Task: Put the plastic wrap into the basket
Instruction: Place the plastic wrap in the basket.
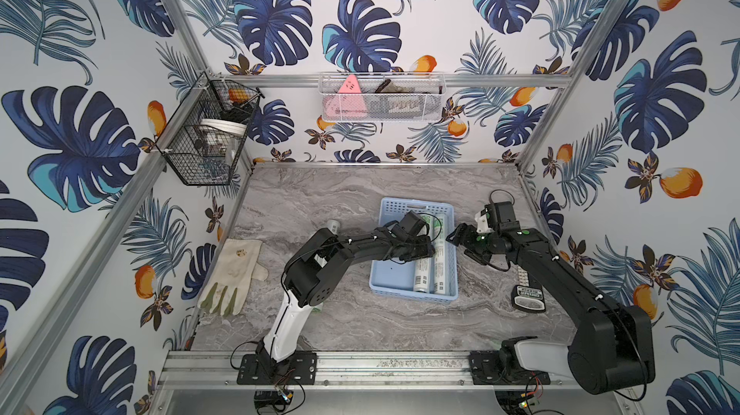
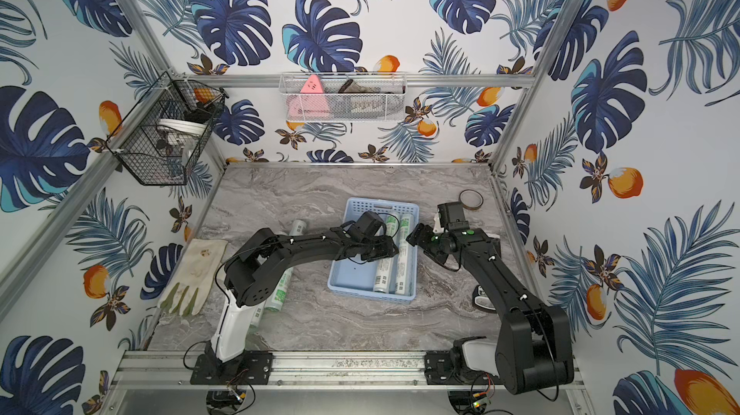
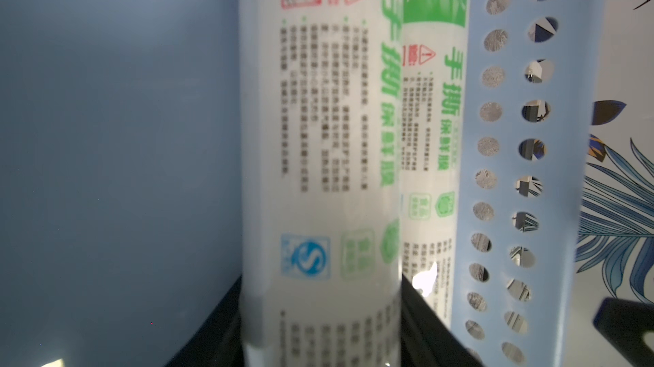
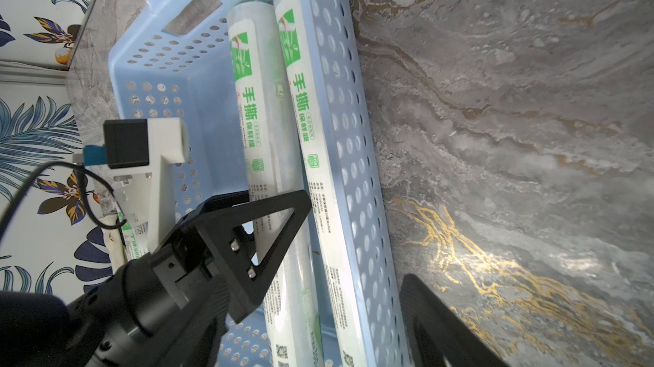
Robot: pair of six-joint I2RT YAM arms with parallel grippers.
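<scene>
**Task status: partly complete.** Two rolls of plastic wrap are lying lengthwise inside the basket (image 1: 414, 205), side by side along the wall nearest my right arm. The outer roll (image 1: 440, 273) is resting against that perforated wall, and the inner roll (image 1: 420, 277) is lying right beside it.

My left end effector (image 1: 426, 251) is reaching into the basket and clamping the inner roll, with the jaws about half open around it. I cannot tell whether this roll is already bearing on the basket floor. I am judging it to be at the release stage.

My right end effector (image 1: 459, 237) is hovering just outside the basket wall, jaws standing wide and holding nothing.

**Remaining work.** A third roll (image 2: 298, 228) is lying on the counter (image 1: 320, 201) beneath my left arm, well apart from the basket. A further white-and-green piece is showing beside that arm's lower link. It may be a fourth roll, but the arm is hiding most of it. The bare half of the basket floor appears to be leaving room for both.
</scene>
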